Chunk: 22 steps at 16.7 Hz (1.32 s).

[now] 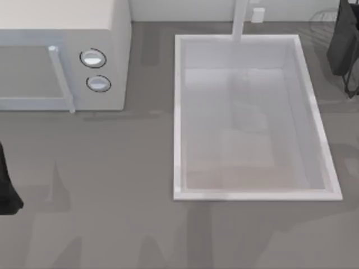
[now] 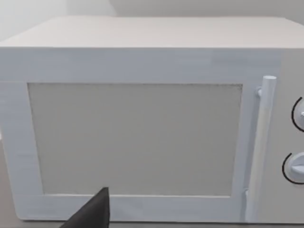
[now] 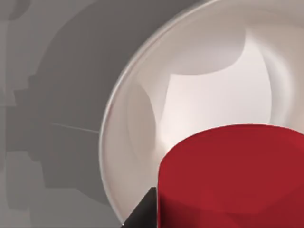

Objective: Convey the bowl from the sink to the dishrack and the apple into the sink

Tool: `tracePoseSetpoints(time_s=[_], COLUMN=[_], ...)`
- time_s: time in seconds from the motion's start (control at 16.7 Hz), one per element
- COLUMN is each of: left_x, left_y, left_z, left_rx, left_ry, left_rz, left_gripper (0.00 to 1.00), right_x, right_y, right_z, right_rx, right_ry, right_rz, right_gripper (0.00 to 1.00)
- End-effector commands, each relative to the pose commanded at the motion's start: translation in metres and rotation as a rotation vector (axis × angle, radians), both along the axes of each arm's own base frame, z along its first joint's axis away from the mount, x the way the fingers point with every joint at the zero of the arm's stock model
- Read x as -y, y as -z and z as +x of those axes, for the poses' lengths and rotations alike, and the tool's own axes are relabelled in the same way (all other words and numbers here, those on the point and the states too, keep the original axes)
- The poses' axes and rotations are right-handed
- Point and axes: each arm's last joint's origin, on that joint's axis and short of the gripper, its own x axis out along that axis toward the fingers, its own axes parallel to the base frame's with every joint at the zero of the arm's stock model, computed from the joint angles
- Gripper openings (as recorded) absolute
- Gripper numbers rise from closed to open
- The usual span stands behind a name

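The white sink (image 1: 178, 117) takes up the right half of the top view, with its tap (image 1: 239, 21) at the back, and its basin looks bare. The bowl shows in the right wrist view. The red apple (image 3: 237, 175) looms very near in the right wrist view, over the round white bowl (image 3: 199, 71). My right arm (image 1: 343, 47) is at the far right edge of the table, near the back. Its gripper holds the apple, a dark tip of it (image 3: 142, 211) just beside the fruit. My left arm (image 1: 7, 190) stays parked at the left edge.
A white microwave (image 1: 61, 61) with two knobs (image 1: 93, 58) and a bar handle (image 2: 265, 142) stands at the back left; the left wrist camera faces its door (image 2: 135, 137). Thin wires of a rack (image 1: 322, 17) show at the back right corner. Grey counter (image 1: 101, 185) lies in front.
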Motion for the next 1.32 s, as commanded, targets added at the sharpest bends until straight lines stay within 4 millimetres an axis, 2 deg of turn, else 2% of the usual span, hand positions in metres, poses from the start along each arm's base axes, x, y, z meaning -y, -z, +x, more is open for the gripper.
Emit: tracePoseSetpoints(time_s=[0.3,0.54,0.78,0.96,1.14,1.32], left_x=[0.000,0.000,0.000,0.000,0.000,0.000], left_y=[0.000,0.000,0.000,0.000,0.000,0.000], left_z=[0.000,0.000,0.000,0.000,0.000,0.000], left_rx=[0.000,0.000,0.000,0.000,0.000,0.000], left_ry=[0.000,0.000,0.000,0.000,0.000,0.000], left_rz=[0.000,0.000,0.000,0.000,0.000,0.000], left_gripper=[1.00,1.00,1.00,1.00,1.00,1.00], right_x=[-0.013,-0.046,-0.097,-0.144,-0.189,-0.226], right_y=[0.007,0.017,0.027,0.029,0.025,0.018], right_z=[0.007,0.024,0.041,0.043,0.030,0.005], right_rx=[0.034,0.198,0.490,0.759,1.030,1.262], right_ry=[-0.030,-0.098,-0.160,-0.180,-0.170,-0.134], right_rz=[-0.020,-0.119,-0.217,-0.245,-0.216,-0.140], right_gripper=[0.00,0.00,0.00,0.00,0.00,0.00])
